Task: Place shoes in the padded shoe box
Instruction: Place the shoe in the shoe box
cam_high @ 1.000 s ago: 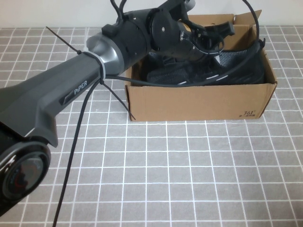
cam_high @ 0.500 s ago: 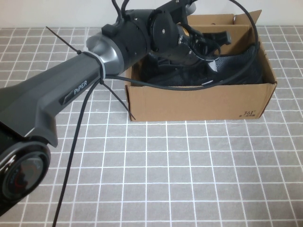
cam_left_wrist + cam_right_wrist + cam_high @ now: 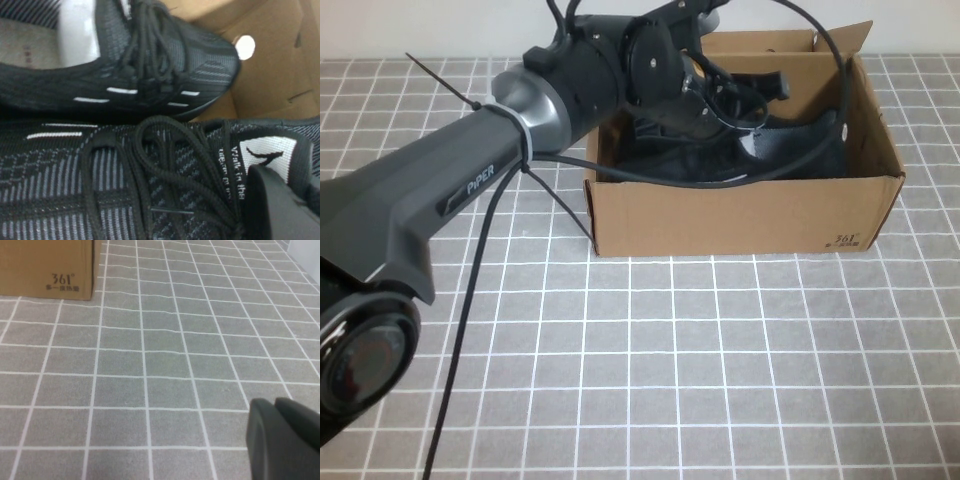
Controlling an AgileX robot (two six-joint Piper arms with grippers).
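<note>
Black shoes (image 3: 150,165) beside left tool (image 3: 280,200); right tool (image 3: 285,440) apart

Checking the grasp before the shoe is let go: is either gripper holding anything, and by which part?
Cannot be told for the left gripper, down in the shoe box over the shoes. The right gripper, over bare table, holds nothing visible.

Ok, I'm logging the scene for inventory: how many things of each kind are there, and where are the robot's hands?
Shoes: 2, side by side in the box
Box: 1
Hands: 2, left hand over the box, right hand above the tiled table
Total: 5
</note>
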